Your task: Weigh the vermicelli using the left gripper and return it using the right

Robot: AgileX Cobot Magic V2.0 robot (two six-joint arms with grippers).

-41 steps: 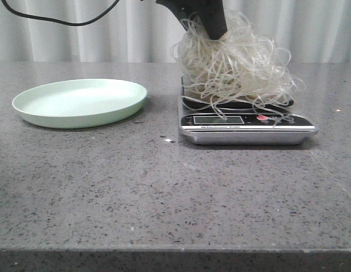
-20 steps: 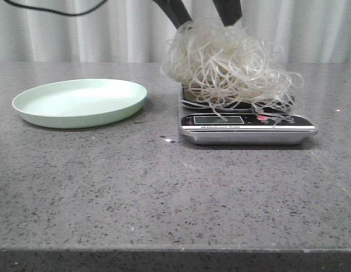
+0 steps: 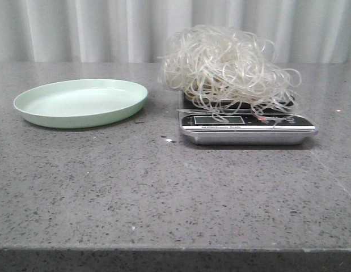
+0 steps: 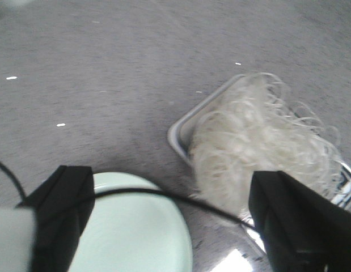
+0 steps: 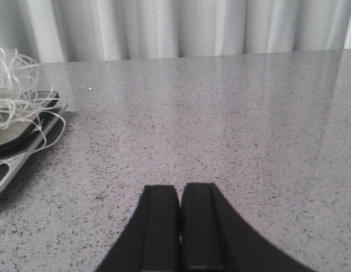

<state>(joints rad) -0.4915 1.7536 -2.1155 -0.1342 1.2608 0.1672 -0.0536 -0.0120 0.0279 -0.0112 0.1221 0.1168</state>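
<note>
vermicelli [image 3: 226,68] heaped on scale [image 3: 249,127], left jaws spread wide, right jaws clenched, empty

- Front view: low, near table height, at the near edge of the table [image 3: 107,192], facing forward to the curtain [image 3: 107,28]. Takes in plate [image 3: 80,102] left, scale [image 3: 247,126] with noodles [image 3: 226,68] right of centre.
- Left wrist view: high up, looking steeply down, blurred. Left gripper [image 4: 169,218] fingers wide apart at frame edge. Shares plate [image 4: 130,232], scale [image 4: 181,133], noodles [image 4: 254,147] with front view.
- Right wrist view: low over the table [image 5: 220,124], to the right of the scale, facing the far curtain [image 5: 181,25]. Right gripper [image 5: 180,226] fingers pressed together. Shares only scale [image 5: 11,164] edge and noodles [image 5: 13,73] with the others.
</note>
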